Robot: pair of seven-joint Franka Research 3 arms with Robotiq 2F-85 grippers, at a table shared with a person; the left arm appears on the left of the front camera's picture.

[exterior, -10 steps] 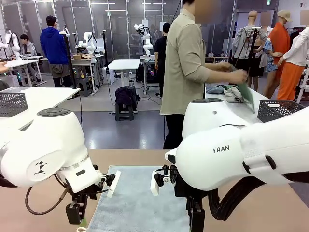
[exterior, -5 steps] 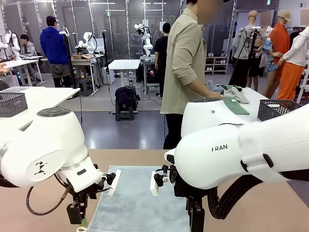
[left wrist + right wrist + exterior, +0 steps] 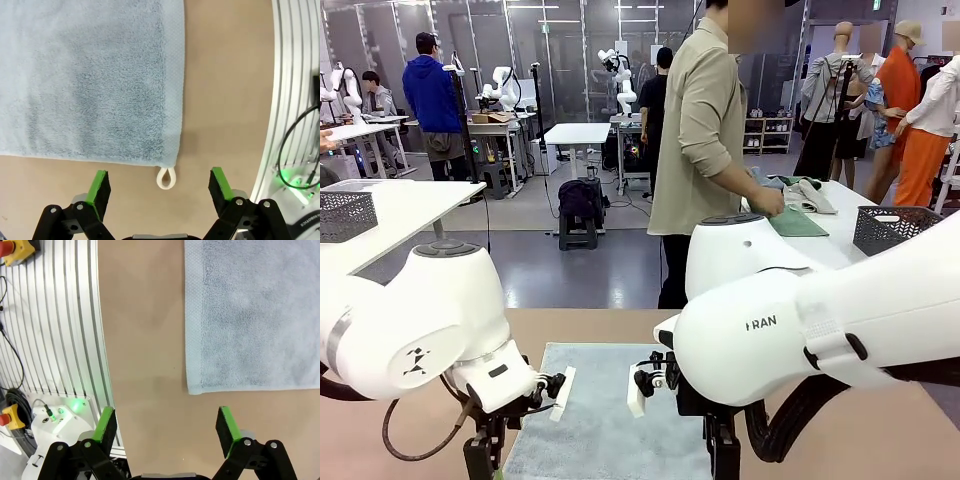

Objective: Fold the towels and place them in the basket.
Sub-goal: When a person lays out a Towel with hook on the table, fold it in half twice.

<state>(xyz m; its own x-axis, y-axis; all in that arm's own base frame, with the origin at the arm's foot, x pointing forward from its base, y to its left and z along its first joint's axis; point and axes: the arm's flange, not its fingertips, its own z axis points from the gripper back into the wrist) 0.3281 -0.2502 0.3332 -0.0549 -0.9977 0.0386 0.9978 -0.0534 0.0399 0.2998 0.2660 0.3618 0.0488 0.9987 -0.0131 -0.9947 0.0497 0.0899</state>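
Nearest the robot, the left gripper (image 3: 159, 185) and the right gripper (image 3: 166, 424), both spread wide and holding nothing, hover over the two near corners of a light blue-grey rectangular terry cloth towel (image 3: 90, 75). The towel lies flat on the tan tabletop (image 3: 225, 100), and its small white corner loop (image 3: 166, 177) lies under the gap between the left fingers. The step in hand appears to be the approach for the first fold. The next move probably calls for lowering, pinching each corner and carrying it toward the far edge. In the front view the bottom of the picture cuts off the towel's near edge. Farther off, a dark grey wire-mesh basket (image 3: 900, 228) stands on a white table (image 3: 825, 245) beside a person; whether it serves this task cannot be told.
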